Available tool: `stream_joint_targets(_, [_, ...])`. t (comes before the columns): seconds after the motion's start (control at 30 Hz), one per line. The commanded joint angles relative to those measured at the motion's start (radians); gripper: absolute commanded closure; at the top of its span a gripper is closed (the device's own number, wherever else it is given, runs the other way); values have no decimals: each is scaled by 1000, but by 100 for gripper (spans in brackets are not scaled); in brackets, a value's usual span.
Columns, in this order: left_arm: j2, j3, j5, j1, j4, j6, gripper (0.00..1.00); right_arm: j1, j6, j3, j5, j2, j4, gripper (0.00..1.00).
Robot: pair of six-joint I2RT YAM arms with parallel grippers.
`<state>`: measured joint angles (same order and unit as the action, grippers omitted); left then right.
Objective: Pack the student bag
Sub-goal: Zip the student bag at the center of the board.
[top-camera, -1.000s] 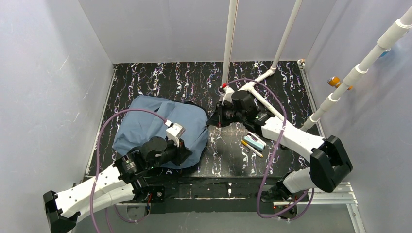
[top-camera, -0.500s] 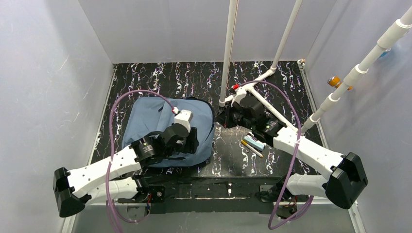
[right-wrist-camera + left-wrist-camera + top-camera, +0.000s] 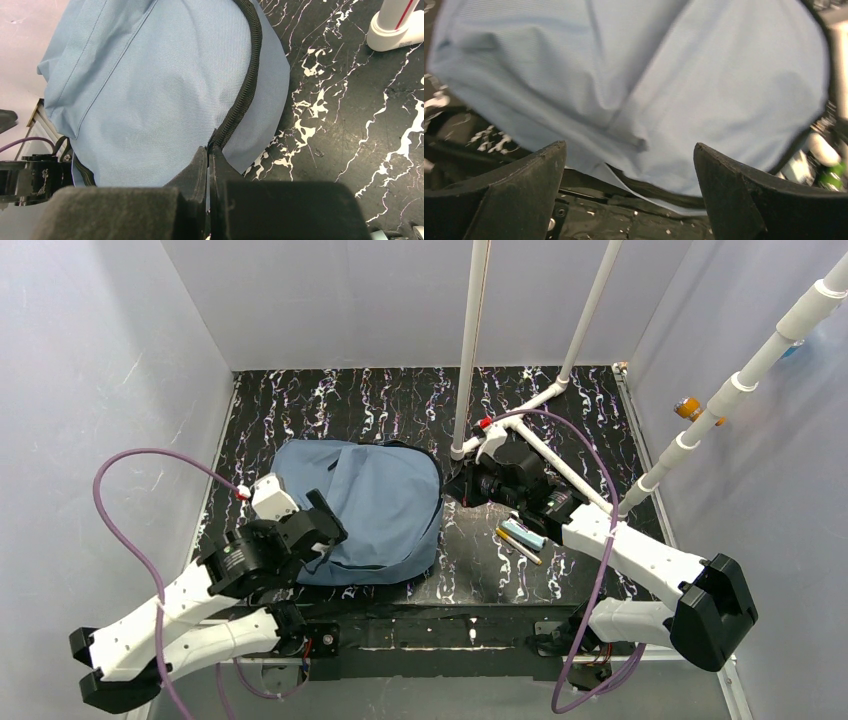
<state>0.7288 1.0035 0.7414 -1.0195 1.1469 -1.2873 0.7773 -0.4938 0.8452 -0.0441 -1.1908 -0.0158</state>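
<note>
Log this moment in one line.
task: pack student bag | left gripper: open, empty, at bag's near-left edge | right gripper: shut on bag's zipper edge | stationery: outside bag

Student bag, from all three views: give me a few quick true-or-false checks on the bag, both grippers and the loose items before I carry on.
1. The left gripper is shut on the student bag. False: its jaws stand wide open at the bag's near-left edge, holding nothing.
2. The right gripper is closed at the bag's dark zipper. True.
3. A pencil and a teal-and-white item lie on the table to the right of the bag, outside it. True.
4. The bag stands upright. False: it lies flat on the table.
</note>
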Motion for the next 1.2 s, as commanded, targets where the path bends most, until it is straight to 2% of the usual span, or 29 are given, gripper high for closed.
stream_joint_targets(0.0, [74,-19,0,142,125,-57,2,5,15,8,-32,15,84,99])
stream_joint_targets(0.13, [22,-178,-253,436,-170,156,2,5,22,3,-36,34,63,99])
stream_joint_targets(0.27, [22,-289,-332,595,-474,375,2,8,20,-12,-74,41,58,99])
stream_joint_targets(0.4, [186,-257,-371,741,-676,582,2,108,37,-16,-60,26,44,99])
stream_joint_targets(0.47, [293,-215,-460,851,-770,642,2,166,23,-35,-55,13,68,99])
stream_joint_targets(0.53, [406,-161,-540,901,-868,703,2,214,-2,-56,-58,-11,107,99])
stream_joint_targets(0.67, [566,1,-676,906,-962,810,2,301,-3,-40,-23,-73,151,99])
stream_joint_targets(0.8, [557,65,-782,901,-940,809,2,308,3,-1,-2,-116,198,99])
stream_joint_targets(0.97, [307,-53,-762,824,-783,849,3,308,-9,39,12,-142,227,99])
stream_joint_targets(1.07, [113,-158,-759,722,-721,875,7,307,-39,23,33,-123,248,99])
stream_joint_targets(1.1, [33,-200,-790,680,-716,878,12,307,-52,16,40,-113,257,99])
stream_joint_targets(1.13, [-54,-247,-870,607,-718,895,17,307,-71,7,55,-101,265,99])
stream_joint_targets(1.17, [-94,-277,-842,424,-723,1012,17,307,-118,-6,88,-77,277,99])
